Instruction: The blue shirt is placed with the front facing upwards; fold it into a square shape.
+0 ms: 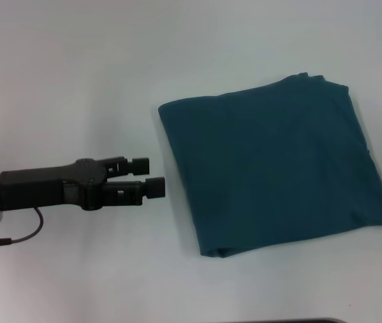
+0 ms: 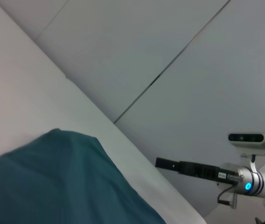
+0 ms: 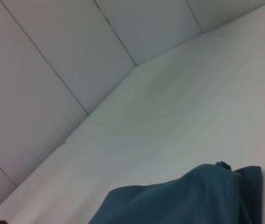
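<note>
Our left end effector sits just beside the blue shirt, fingers a little apart, holding nothing and not touching it. Our right end effector is off to the side; can't tell its fingers. Shirt's a soft, squarish folded bundle on the pale bench, with bare room all round.
</note>
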Motion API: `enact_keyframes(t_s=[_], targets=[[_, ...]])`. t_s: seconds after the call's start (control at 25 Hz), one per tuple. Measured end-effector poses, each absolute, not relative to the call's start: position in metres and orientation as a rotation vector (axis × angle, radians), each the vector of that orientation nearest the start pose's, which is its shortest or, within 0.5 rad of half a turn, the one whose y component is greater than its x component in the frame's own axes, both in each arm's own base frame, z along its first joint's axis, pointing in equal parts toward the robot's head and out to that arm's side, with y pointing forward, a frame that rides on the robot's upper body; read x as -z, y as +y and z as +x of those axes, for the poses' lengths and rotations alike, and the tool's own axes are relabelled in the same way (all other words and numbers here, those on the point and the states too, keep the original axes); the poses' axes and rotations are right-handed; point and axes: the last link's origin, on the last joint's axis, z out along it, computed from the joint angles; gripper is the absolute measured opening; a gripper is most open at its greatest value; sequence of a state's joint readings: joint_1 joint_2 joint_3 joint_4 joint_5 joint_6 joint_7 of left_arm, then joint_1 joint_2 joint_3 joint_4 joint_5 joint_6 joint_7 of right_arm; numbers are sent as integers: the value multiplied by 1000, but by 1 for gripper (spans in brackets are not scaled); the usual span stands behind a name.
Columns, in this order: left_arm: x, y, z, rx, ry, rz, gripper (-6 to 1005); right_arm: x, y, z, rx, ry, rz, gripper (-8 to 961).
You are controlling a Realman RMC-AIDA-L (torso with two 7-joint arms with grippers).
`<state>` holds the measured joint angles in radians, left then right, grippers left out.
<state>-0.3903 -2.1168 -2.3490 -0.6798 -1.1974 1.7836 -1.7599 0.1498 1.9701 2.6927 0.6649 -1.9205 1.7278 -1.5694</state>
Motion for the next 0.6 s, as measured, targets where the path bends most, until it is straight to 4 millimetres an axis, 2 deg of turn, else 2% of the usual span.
enact_keyframes(t_s=[0.6], targets=[[28, 266, -265, 749, -1557, -2802, 937, -92, 216, 370, -885, 1231, -2244, 883]])
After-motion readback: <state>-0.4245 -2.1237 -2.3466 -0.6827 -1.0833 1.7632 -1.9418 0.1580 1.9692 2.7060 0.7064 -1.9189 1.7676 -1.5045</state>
